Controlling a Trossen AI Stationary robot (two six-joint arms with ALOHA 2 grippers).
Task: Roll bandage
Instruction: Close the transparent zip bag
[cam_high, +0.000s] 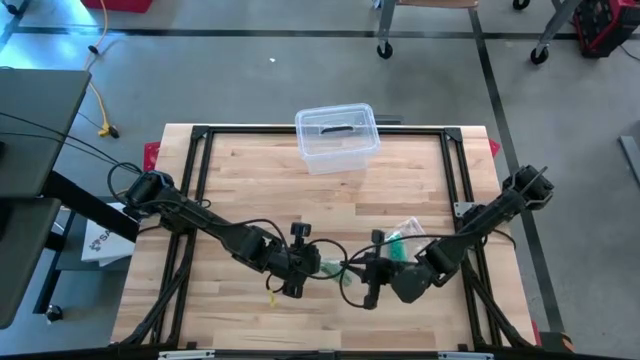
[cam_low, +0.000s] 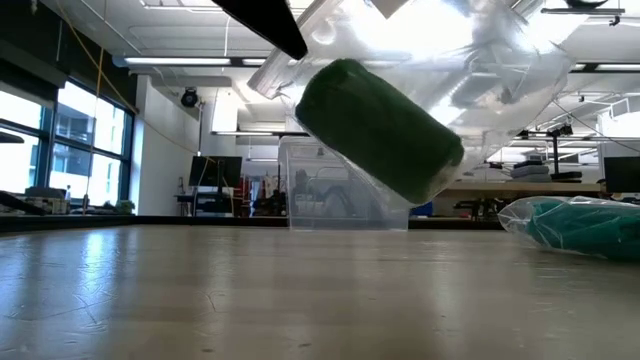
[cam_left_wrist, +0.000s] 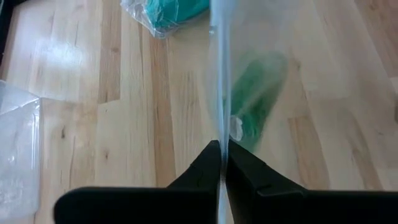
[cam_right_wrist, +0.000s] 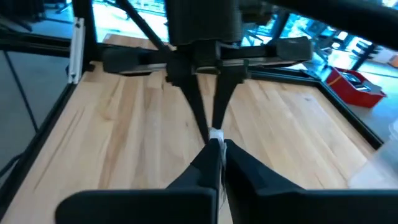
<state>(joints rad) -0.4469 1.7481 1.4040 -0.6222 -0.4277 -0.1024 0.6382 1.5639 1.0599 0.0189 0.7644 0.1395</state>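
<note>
Above the desk (cam_high: 240, 190), the left end effector (cam_left_wrist: 221, 155) and right end effector (cam_right_wrist: 216, 148) both pinch a clear bag (cam_low: 480, 70) holding the green bandage roll (cam_low: 378, 130). Opening it cleanly probably calls for firm grips and a slow, even pull apart.

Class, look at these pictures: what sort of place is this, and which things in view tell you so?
Probably a robotics lab or workshop: a wooden table in a black frame on a concrete floor, ceiling strip lights, and rolling equipment legs nearby.
</note>
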